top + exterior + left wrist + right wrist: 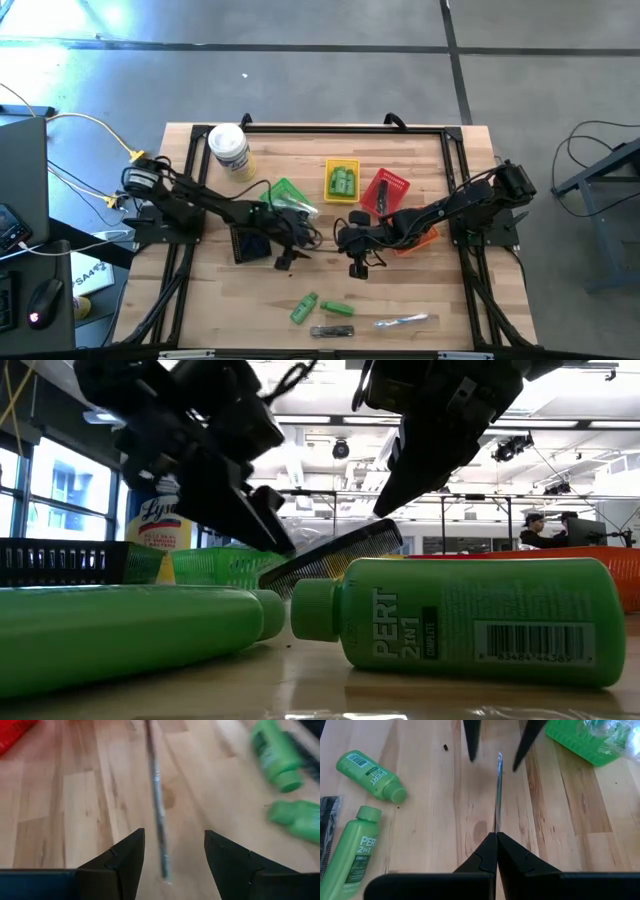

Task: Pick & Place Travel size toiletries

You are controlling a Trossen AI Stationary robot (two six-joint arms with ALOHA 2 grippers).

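A dark slim comb (498, 795) hangs in the air over the middle of the table, and my right gripper (496, 834) is shut on one end of it. In the low view the comb (335, 560) slopes down toward the left. My left gripper (174, 832) is open. Its fingers stand on either side of the comb's free end (500, 756) without touching it. Two bright green bottles (303, 308) (337, 309) lie on their sides near the table's near edge. A dark wrapped piece (330, 331) and a clear-wrapped silvery piece (405, 321) lie beside them. My right gripper pinches the comb by its end (496, 827) between the two shut fingers. It comes from the table's right, slanting down, and the comb runs on straight ahead of the fingers toward my left gripper. The comb is lifted clear of the table, its free end lower.
Small mesh baskets stand behind the grippers: green (290, 195), yellow (342, 180) with green bottles inside, red (385, 190), orange (422, 238) under the right arm, dark (250, 243) under the left arm. A white-lidded jar (230, 150) stands far left. Bare wood lies between the grippers and the bottles.
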